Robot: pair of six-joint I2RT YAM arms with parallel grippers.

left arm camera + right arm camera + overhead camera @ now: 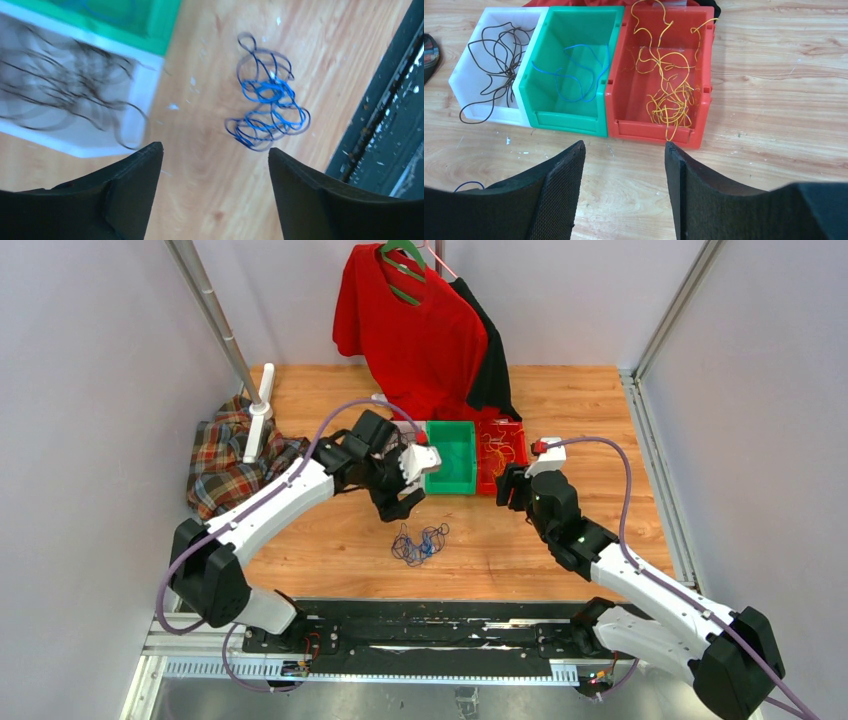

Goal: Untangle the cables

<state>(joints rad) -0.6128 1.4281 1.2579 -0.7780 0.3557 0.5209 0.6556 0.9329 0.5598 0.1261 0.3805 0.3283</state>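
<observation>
Cables (418,543) tangled on wooden table (600,410); left hand (215,150) and right hand (624,145) open, empty.

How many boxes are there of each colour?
White bin: 1
Green bin: 1
Red bin: 1
Total: 3

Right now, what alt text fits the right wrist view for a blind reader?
Three bins sit side by side on a wooden table: a white bin holding black cables, a green bin holding a blue cable, and a red bin holding yellow cables. The open, empty right hand frames the foreground with two dark fingers.
</observation>
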